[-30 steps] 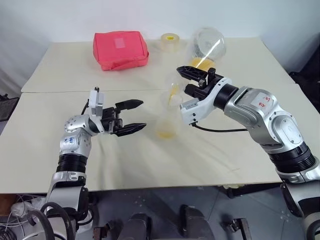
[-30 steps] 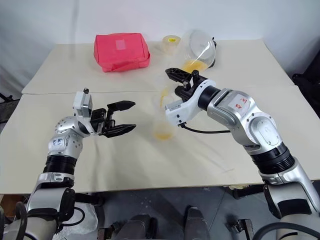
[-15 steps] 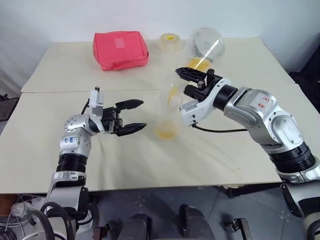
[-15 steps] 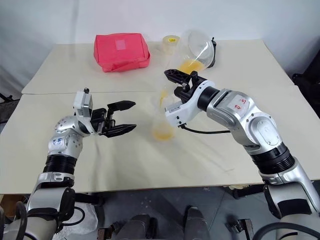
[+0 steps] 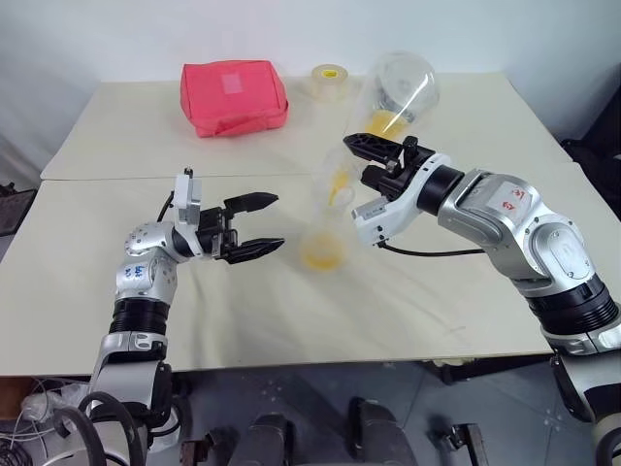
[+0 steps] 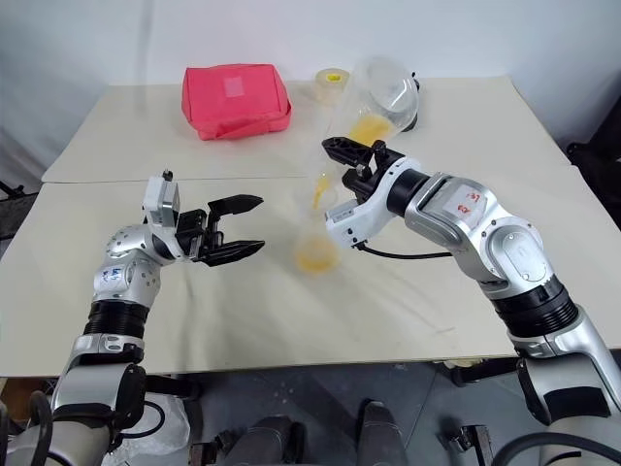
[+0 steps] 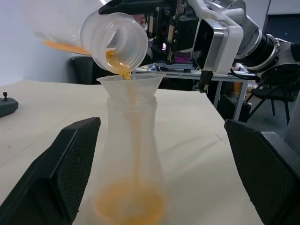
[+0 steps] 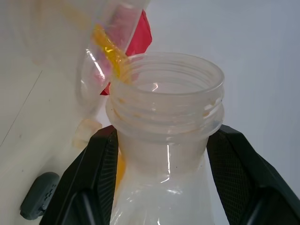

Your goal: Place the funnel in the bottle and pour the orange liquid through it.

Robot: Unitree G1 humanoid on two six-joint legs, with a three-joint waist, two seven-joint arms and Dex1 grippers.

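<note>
Where glare blurs the tilted flask (image 7: pixel 112 40) in the right jaws, orange liquid (image 7: pixel 131 206) through funnel (image 7: pixel 130 84); left jaws wide.

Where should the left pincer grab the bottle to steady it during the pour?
Grip the bottle around its mid-body, below the funnel, coming in level from the robot's left, where the open left pincer already faces it. The walls taper upward, so a lower grip probably slips less, and it stays clear of the flask pouring orange liquid from above.
</note>
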